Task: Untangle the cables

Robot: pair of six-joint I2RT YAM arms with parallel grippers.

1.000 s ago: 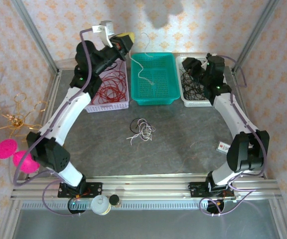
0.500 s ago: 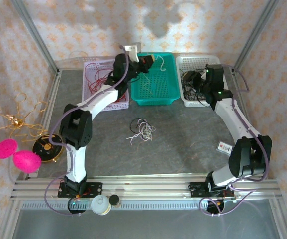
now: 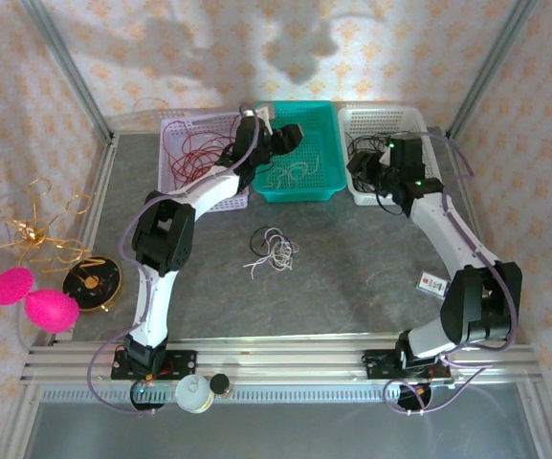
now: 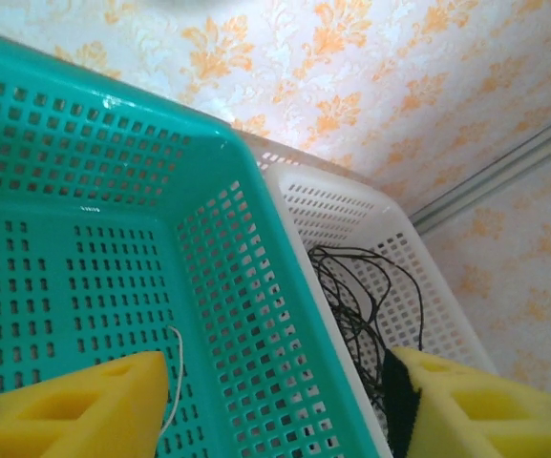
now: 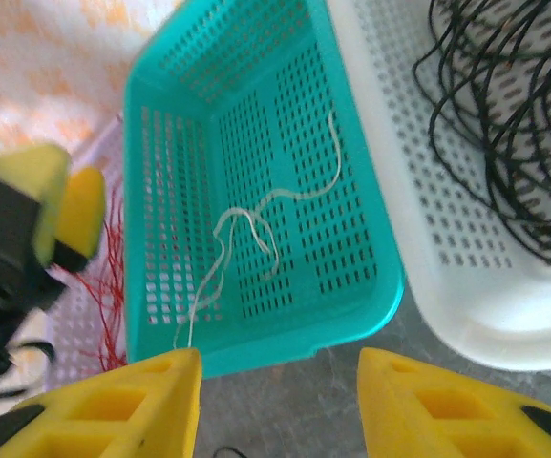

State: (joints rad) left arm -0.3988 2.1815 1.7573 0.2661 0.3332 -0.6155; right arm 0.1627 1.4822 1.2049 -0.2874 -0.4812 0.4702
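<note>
Hovering above the teal perforated plastic basket (image 4: pixel 65 124), the left pincer (image 4: pixel 277 377) gapes empty; the right pincer (image 5: pixel 280 391) likewise, over the white basket alongside.

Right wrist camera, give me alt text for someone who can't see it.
A cream-white cable lies loosely curled in a teal basket, seen past the open yellow right gripper. A white basket holding black cables sits to its right; red cables and the left gripper show at its left.

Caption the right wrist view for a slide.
Open right end effector before a teal basket with a cream cable; black cables lie in the neighbouring white basket.
</note>
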